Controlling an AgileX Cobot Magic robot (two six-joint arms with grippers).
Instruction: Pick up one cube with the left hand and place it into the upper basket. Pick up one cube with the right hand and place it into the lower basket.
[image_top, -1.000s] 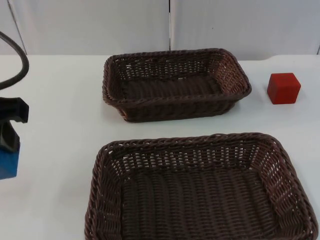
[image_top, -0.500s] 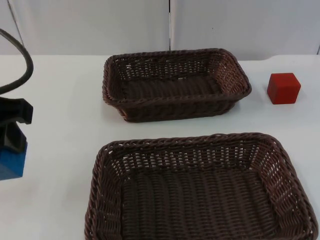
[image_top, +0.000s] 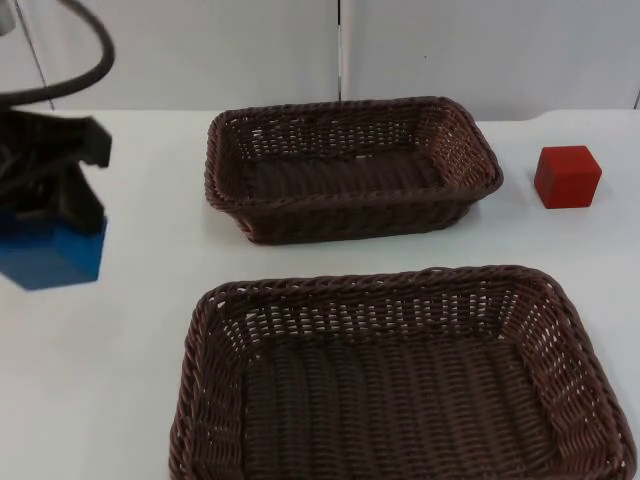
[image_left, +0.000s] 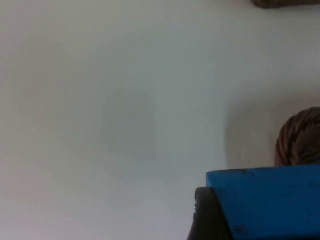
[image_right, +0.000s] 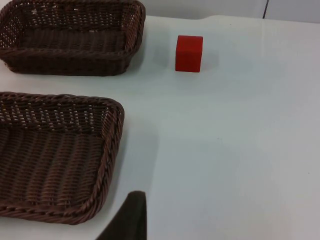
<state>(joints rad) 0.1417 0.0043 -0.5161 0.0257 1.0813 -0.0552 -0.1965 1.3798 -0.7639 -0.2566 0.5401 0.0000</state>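
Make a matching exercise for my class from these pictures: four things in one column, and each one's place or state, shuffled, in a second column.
Things
1. blue cube
2. red cube
3. upper basket
4. lower basket

Places or states
A. empty, nearest the camera in the top view
B. resting on the table to the right of the far basket
C. gripped in the left end effector at the table's left side
D. empty, nearer the grey partition wall

Pairs: 1-C, 2-B, 3-D, 4-A

The right end effector waits at the table's right side.
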